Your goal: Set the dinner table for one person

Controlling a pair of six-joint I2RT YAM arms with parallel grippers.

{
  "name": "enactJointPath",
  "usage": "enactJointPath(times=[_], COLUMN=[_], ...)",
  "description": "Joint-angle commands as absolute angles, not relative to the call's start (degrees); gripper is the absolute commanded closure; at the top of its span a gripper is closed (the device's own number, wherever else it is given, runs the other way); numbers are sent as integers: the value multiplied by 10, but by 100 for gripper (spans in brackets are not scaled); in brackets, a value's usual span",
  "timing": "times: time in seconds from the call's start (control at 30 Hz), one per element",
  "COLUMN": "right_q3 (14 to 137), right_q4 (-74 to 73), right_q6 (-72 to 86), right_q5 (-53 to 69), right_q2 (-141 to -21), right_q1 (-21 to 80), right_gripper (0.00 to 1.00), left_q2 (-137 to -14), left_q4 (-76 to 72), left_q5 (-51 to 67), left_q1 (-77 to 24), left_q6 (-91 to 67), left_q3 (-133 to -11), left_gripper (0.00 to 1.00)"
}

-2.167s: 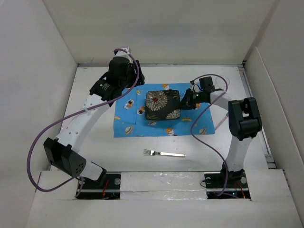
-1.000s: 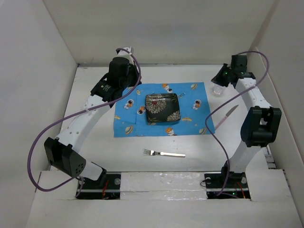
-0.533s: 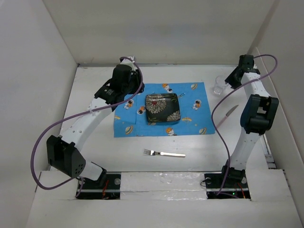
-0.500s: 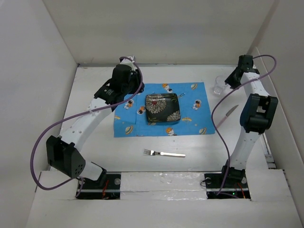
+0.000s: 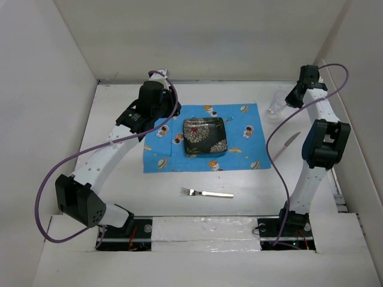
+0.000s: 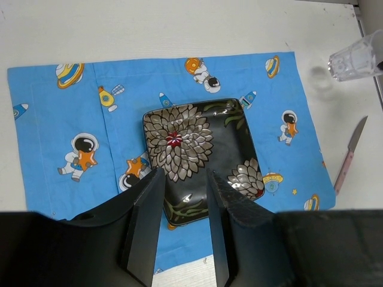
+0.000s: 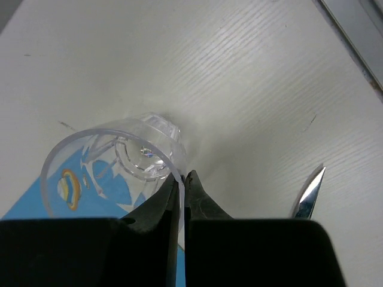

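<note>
The white dinner table carries a blue cartoon-print mat with a dark square floral plate on it. My right gripper is shut on the rim of a clear glass beyond the mat's far right corner. In the right wrist view the fingers pinch the glass wall. The glass looks slightly raised, its shadow apart from it in the left wrist view. My left gripper is open and empty above the mat, its jaws framing the plate.
A fork lies on the table in front of the mat. A pink-handled knife lies right of the mat, also seen in the left wrist view and the right wrist view. White walls enclose the table.
My right arm left the plate, swung to the far right and closed on the glass rim. The glass has shifted slightly. My left arm moved a little.
</note>
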State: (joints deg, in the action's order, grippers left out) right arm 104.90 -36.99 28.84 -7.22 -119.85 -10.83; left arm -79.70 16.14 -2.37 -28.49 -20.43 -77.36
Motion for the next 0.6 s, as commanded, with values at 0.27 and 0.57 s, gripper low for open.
enactJointPath(times=[0.27,0.57], right_q3=[1049,1125], right_q4=[-362,-407], right_q6=[244,235], right_q5=[-25,-52], right_q2=[-1141,-1208], right_q1=[4,41], right_gripper=[100,100], left_q2=[-783,-751], left_q4=[165,163], left_q5=[-16,-23], left_q1=[-287,-287], left_q6=[-202,-211], left_q3=[-791,-754], left_gripper=[69,69])
